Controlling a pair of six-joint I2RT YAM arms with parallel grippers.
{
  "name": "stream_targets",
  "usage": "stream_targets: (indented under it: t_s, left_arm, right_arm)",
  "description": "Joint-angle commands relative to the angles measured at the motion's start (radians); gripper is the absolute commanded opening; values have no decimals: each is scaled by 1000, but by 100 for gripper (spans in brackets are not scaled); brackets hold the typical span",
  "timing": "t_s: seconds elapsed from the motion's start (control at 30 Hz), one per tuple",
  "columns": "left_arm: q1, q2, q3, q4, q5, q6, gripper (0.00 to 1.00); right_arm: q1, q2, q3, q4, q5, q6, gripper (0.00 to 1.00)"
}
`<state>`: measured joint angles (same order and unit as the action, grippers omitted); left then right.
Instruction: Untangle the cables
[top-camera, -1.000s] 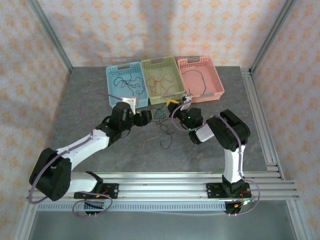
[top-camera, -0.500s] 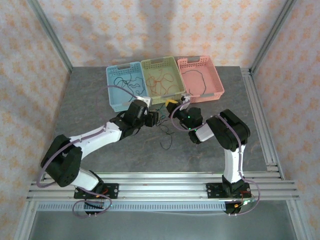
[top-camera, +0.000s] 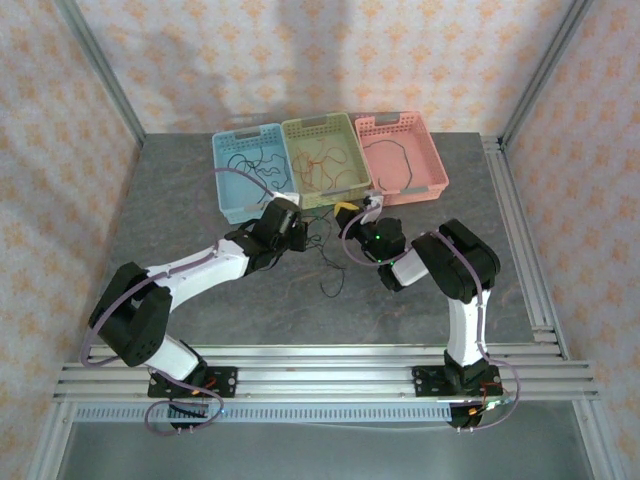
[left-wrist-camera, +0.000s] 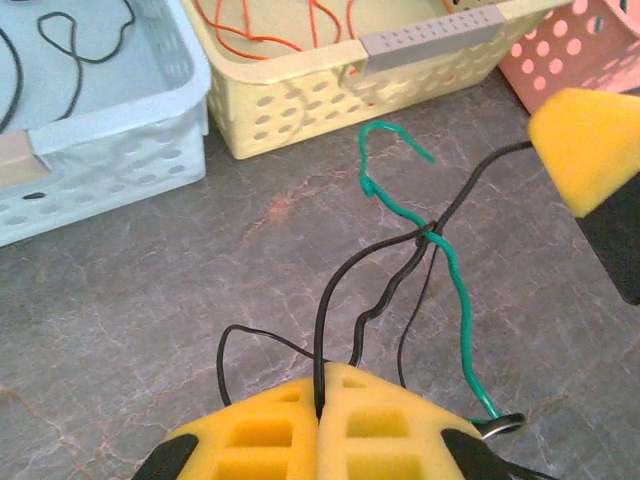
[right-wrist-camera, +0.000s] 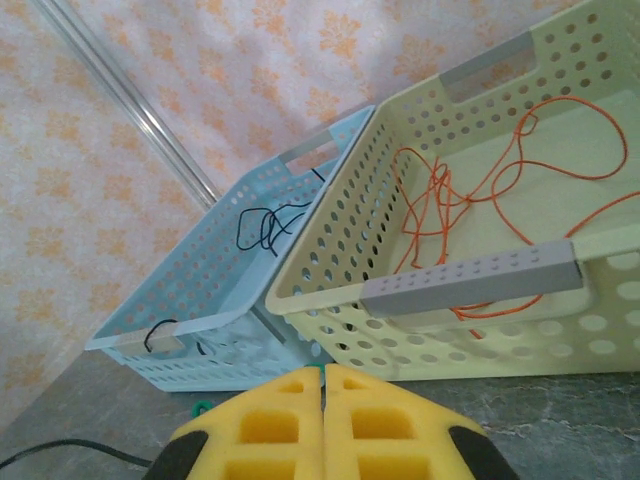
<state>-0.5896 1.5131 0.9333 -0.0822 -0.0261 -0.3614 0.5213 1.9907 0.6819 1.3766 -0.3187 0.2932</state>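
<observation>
Three perforated baskets stand side by side at the far edge of the grey tabletop (top-camera: 180, 200): blue basket (top-camera: 228, 200), yellow basket (top-camera: 345, 135), pink basket (top-camera: 430, 160). The blue one holds loose black strands (left-wrist-camera: 70, 30), the yellow one orange strands (right-wrist-camera: 470, 200), the pink one a single black strand (top-camera: 395, 150). The tangled cables (top-camera: 322, 245) lie on the tabletop just in front of the yellow basket, between the two grippers, with one tail trailing toward the near edge. The left gripper (top-camera: 296, 232) sits just left of the tangle. In the left wrist view its jaws are closed, yellow pads (left-wrist-camera: 390, 420) pressed together on a black cable (left-wrist-camera: 325, 300) that enters the seam between them. A green cable (left-wrist-camera: 445, 270) crosses the black strands at a small knot; its free end curls up toward the yellow basket. The right gripper (top-camera: 350, 213) sits just right of the tangle. In the right wrist view its jaws are closed, pads touching; whether a strand is pinched between them cannot be told. In the left wrist view, one black strand runs up to the right gripper's yellow tip.
</observation>
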Motion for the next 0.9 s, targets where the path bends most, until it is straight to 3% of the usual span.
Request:
stream_targets:
  t_s: [0.0, 0.2, 0.47, 0.87]
  left_arm:
    - [-1, -49, -13, -38, -130, -25, 0]
    - [47, -114, -48, -117, -358, -136, 0]
    - [282, -294, -232, -76, -267, -343, 0]
    - [339, -527, -371, -100, -397, -445, 0]
  right_arm:
    - [-1, -31, -26, 30, 79, -24, 0]
    - [-15, -59, -73, 30, 233, -38, 0]
    - [-60, -68, -125, 30, 420, 66, 0]
    - [-100, -77, -184, 29, 609, 166, 0]
